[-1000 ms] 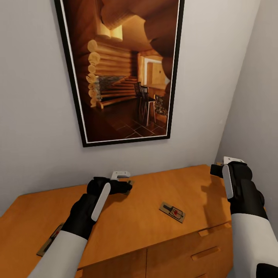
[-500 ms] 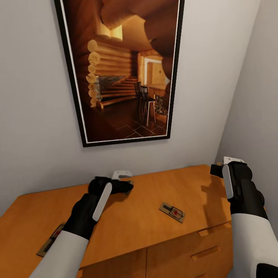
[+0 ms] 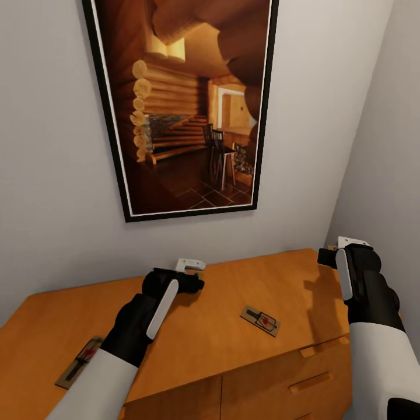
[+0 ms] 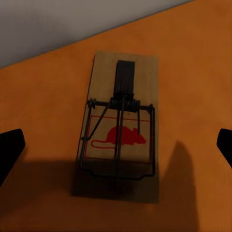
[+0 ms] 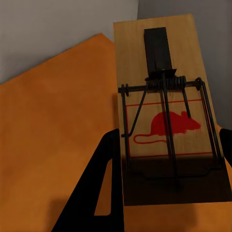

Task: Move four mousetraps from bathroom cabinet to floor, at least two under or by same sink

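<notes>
Robot's parked at the orange-brown cabinet point(image 3: 233, 315) in the corner, big framed cabin picture point(image 3: 181, 105) on the grey wall point(image 3: 52, 175) above it. Left gripper point(image 3: 195, 274) hangs over the back of the cabinet top, near the wall; in the left wrist view its fingers point(image 4: 9, 150) are spread wide, one at each edge of frame, w/ a mousetrap point(image 4: 121, 130) lying flat on the wood btwn them, not touched, shadow falling across its near end. Red mouse print and dark spring bar clear on it. Right gripper point(image 3: 344, 248) is up at the far right end of the cabinet by the side wall; wrist cam there shows it clamped on a second mousetrap point(image 5: 166, 116), board held off the surface, one black finger point(image 5: 99, 188) along its side. Two more traps lie loose on top: one point(image 3: 260, 320) mid-right near the front edge, another point(image 3: 80, 361) at the left front, partly behind the left forearm. Drawer fronts w/ slim bar handles point(image 3: 309, 382) show below.
</notes>
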